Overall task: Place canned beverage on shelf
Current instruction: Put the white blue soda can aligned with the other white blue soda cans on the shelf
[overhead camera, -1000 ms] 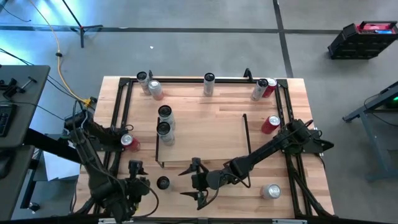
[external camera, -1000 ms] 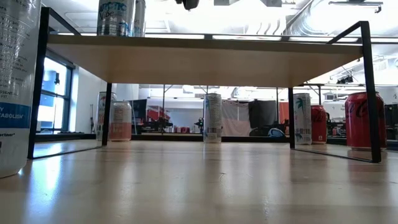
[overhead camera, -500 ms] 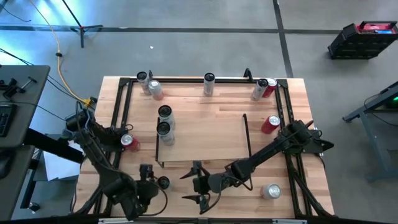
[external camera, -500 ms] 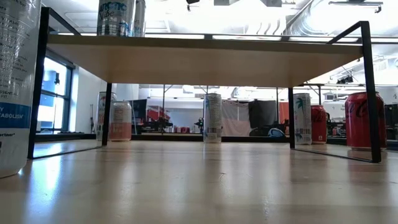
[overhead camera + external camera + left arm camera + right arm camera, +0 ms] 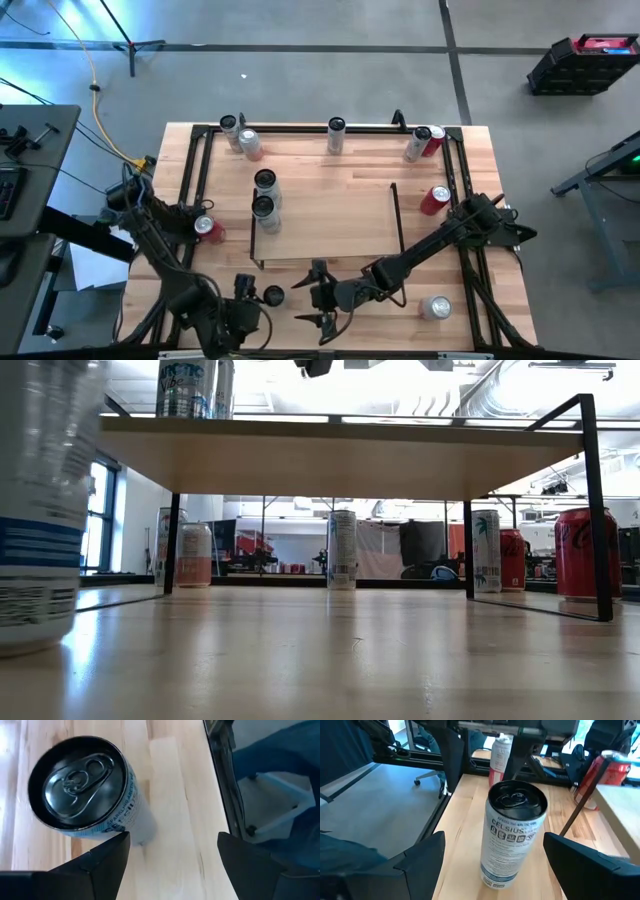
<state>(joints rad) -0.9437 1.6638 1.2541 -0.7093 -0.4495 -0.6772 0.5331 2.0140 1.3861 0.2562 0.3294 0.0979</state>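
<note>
While both claws stand wide and empty, I judge the can (image 5: 512,837), rigid, slick, fairly light: grip mid-body, right claw (image 5: 325,297) at its 3 o'clock.

The shelf (image 5: 330,215) stood mid-table (image 5: 480,160). Two cans (image 5: 264,194) sat on its left end. A Celsius can (image 5: 272,296) stood near the table's front edge, between the left gripper (image 5: 243,293) and the right gripper (image 5: 318,297). More cans (image 5: 335,135) lined the back edge.
</note>
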